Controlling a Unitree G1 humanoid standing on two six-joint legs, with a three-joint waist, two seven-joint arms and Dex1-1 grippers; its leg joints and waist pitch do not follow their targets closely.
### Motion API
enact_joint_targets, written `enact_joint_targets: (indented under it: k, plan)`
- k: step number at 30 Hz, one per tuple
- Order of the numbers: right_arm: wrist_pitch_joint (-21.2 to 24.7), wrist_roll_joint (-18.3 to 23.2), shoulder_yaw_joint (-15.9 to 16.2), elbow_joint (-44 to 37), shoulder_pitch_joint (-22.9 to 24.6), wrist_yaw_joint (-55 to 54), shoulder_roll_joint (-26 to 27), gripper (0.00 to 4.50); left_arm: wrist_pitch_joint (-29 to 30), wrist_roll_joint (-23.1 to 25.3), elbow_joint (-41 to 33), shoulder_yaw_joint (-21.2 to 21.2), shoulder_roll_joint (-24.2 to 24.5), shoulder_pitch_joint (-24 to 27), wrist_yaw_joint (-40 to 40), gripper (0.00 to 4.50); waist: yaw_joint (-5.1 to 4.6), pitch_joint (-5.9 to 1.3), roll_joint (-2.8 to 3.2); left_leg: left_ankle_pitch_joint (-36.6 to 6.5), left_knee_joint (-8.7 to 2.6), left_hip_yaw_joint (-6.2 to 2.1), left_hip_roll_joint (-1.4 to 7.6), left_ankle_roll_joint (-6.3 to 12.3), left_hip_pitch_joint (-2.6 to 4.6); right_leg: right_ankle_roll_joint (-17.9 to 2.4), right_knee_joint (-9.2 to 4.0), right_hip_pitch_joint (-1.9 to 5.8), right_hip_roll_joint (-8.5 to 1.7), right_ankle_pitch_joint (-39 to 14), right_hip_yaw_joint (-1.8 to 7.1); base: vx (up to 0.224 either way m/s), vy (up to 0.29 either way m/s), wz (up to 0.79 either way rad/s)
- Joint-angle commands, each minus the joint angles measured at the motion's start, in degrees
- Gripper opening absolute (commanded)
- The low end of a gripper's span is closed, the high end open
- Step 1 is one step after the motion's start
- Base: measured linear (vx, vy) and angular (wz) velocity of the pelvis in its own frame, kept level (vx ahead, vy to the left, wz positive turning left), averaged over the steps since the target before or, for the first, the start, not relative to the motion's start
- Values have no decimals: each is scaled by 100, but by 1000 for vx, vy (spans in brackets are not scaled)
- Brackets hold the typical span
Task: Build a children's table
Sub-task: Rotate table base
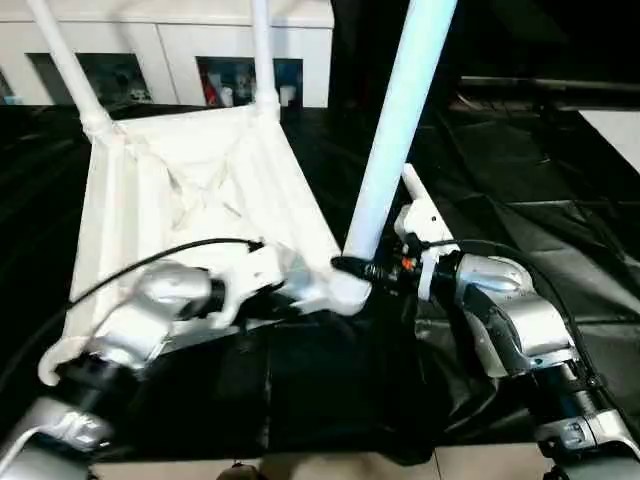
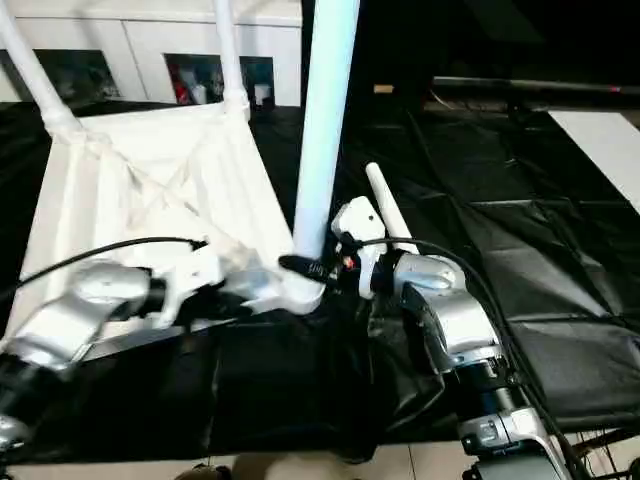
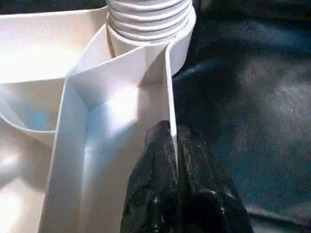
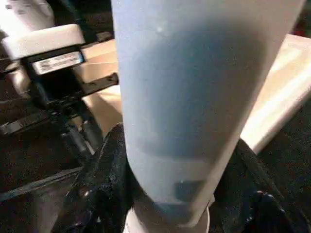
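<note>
The children's table lies upside down on black cloth, its white ribbed tabletop (image 1: pixel 190 190) facing up. Two white legs (image 1: pixel 65 60) (image 1: pixel 262 50) stand in the far corner sockets. A third leg (image 1: pixel 395 120) rises, leaning slightly, from the near right corner socket (image 1: pixel 348 292). My right gripper (image 1: pixel 355 268) is shut around this leg's base (image 4: pixel 194 97), one black finger (image 4: pixel 109 165) on each side. My left gripper (image 3: pixel 172 133) is shut on the tabletop's thin side wall (image 3: pixel 167 87), just short of that socket's ribbed collar (image 3: pixel 148 14). Another white tube (image 2: pixel 385 205) lies behind my right wrist.
A white cabinet with glass doors (image 1: pixel 170 50) stands behind the table. Wrinkled black cloth (image 1: pixel 560 230) spreads to the right, with a dark bar (image 1: pixel 550 90) at its far edge. Light floor (image 1: pixel 620 130) shows at the far right and along the near edge.
</note>
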Motion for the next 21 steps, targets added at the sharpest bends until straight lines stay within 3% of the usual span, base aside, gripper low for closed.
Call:
enact_joint_targets:
  k: [1, 3, 8, 15, 21]
  plan:
    - [198, -234, 333, 653, 210, 15, -82, 184, -85, -72, -231, -243, -1, -91, -419, 0, -40, -300, 117, -776, -282, -17, 205, 258, 49, -1446, -345, 195, -330, 762, 278, 0, 0, 0]
    - [179, -247, 320, 699, 190, 18, -78, 184, -116, -39, -189, -241, -5, -116, -396, 0, -37, -295, 115, -757, -280, -14, 198, 299, 41, -1493, -341, 211, -341, 828, 267, 0, 0, 0]
    - [-1, -300, 342, 897, 105, 207, -50, 184, -264, 31, -25, -262, 50, -189, -507, 0, -16, -290, 129, -1309, -324, -13, 226, 121, 76, -1463, -409, 210, -383, -106, 285, 0, 0, 0]
    - [-173, -377, 404, 1056, 122, 324, -30, 184, -290, 134, 103, -252, 58, -231, -476, 0, 3, -360, 105, -779, -258, -6, 208, 262, 61, -1560, -329, 247, -369, 714, 273, 0, 0, 0]
    - [-302, -614, 349, 1509, 167, -315, 150, 184, -53, 108, 257, -143, -45, -219, -212, 0, -6, -365, 128, -1071, -278, -5, 220, 139, 82, -1547, -360, 220, -384, 224, 278, 0, 0, 0]
